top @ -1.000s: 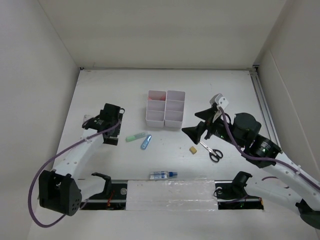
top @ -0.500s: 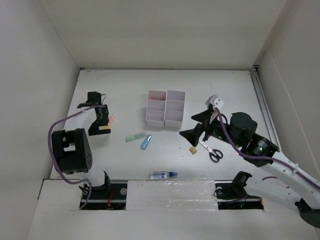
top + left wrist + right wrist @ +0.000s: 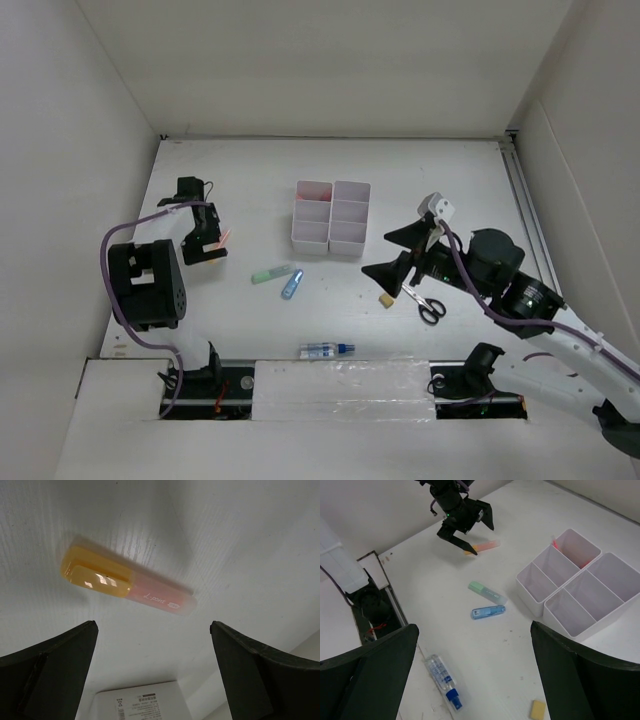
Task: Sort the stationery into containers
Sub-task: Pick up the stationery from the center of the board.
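An orange-capped pink pen [image 3: 127,587] lies flat on the white table. My left gripper [image 3: 152,670] hovers just above it, open and holding nothing. From above, the left gripper [image 3: 208,250] stands beside that pen [image 3: 226,238] at the far left. The white containers [image 3: 332,217] sit mid-table, with something pink in the far left compartment [image 3: 554,543]. My right gripper [image 3: 393,255] hangs open and empty to their right, over the tan eraser [image 3: 384,299] and black-handled scissors [image 3: 425,303]. A green marker [image 3: 487,593], a blue tube [image 3: 488,612] and a blue-capped bottle [image 3: 442,680] lie loose.
White walls close in the table on the left, back and right. A clear taped strip [image 3: 335,385] runs along the near edge between the arm bases. A white labelled block [image 3: 142,702] shows low in my left wrist view.
The left arm has swung left, away from the green marker, and its gripper now sits over the pink pen. The right gripper has shifted only slightly.
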Controlling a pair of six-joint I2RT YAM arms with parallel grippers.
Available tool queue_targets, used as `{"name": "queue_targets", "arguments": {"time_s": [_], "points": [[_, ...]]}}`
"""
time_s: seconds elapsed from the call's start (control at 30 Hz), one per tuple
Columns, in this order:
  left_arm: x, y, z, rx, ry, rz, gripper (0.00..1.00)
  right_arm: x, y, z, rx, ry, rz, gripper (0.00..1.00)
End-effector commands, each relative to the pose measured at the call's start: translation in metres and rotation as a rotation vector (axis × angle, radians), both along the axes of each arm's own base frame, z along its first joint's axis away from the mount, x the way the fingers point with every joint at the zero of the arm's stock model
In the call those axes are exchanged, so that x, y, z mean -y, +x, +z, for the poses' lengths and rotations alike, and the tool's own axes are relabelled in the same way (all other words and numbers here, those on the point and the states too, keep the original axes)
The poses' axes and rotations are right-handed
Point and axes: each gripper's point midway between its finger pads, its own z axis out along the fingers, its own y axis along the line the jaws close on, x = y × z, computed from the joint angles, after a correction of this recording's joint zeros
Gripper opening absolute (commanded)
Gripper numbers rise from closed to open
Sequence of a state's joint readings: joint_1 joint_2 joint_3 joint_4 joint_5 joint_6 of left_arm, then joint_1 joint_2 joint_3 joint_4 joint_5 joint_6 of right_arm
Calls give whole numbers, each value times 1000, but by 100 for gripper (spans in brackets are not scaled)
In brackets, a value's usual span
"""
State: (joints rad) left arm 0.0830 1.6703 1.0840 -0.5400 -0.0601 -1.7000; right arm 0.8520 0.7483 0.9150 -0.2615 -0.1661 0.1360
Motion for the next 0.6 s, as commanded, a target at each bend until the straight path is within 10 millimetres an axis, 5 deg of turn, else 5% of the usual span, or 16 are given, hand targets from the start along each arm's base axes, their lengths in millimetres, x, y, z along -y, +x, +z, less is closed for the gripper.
{"name": "queue_targets", "arguments": {"time_s": [0.0, 0.37, 0.57], "points": [[-10, -9, -2, -33, 27, 63, 91, 0, -6, 18, 31, 52, 20, 100], [-19, -16, -30, -168, 59, 103, 89, 12, -15, 34, 75, 101, 11, 100], [-28, -23, -39, -219, 89, 125, 76, 15, -15, 34, 75, 101, 0, 100]]}}
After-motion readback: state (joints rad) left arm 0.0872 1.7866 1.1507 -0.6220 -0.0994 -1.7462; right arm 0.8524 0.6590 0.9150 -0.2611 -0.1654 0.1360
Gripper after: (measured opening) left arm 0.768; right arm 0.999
